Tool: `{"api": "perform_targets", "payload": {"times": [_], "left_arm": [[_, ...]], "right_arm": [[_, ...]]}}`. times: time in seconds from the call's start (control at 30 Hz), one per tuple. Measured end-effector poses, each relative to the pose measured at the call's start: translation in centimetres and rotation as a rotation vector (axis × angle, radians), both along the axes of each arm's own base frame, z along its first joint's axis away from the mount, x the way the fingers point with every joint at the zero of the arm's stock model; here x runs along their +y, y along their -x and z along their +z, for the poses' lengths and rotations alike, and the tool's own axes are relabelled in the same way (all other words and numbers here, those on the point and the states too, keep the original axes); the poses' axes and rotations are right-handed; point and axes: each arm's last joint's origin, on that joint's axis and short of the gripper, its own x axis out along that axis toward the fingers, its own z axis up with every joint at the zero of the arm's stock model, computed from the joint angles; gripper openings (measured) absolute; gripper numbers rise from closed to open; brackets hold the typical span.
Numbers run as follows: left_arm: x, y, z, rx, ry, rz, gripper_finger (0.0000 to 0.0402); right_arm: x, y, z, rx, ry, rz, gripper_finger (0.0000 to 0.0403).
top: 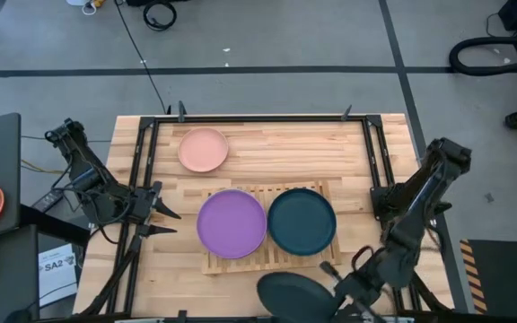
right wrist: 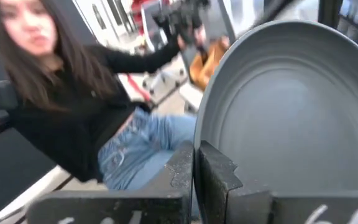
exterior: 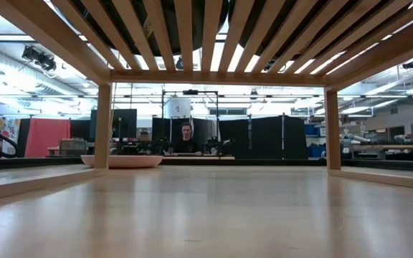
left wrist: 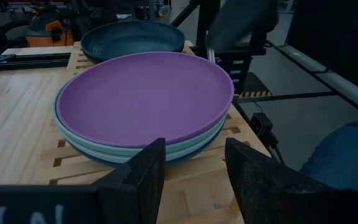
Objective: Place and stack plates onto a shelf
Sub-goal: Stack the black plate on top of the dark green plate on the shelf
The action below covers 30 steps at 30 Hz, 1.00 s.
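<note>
Right gripper [right wrist: 194,180] clenched on the rim of the black plate [top: 294,294], at the near edge of the table, just in front of the shelf [top: 267,260]. Best to keep it level, lift it over the dark teal plate [top: 302,221], then lower it softly.

Left gripper [left wrist: 191,171] released, just beside the shelf.

On the shelf: purple plate [top: 232,223] on top of a pale stack, teal plate next to it. Behind the shelf: salmon pink plate [top: 204,149], alone.

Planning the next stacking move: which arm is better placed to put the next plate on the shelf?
Right. The right gripper is shut on the black plate near the shelf; the left gripper is open and empty.
</note>
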Motion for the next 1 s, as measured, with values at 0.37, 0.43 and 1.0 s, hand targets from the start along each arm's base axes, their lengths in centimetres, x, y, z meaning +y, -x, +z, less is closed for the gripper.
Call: {"api": "perform_targets", "payload": {"times": [0.37,0.43,1.0], "left_arm": [[0.0,0.0,0.0,0.001,-0.001,0.0,0.0172],[0.0,0.0,0.0,0.0,0.0,0.0,0.0172],[0.0,0.0,0.0,0.001,-0.001,0.0,0.0172]], "right_arm": [[-5.8,2.8,5.5,-0.253,0.11,-0.023,0.0022],[-6.6,3.3,5.6,-0.255,0.177,-0.034,0.0022],[-9.8,2.9,1.9,-0.037,0.654,-0.118,0.0022]]}}
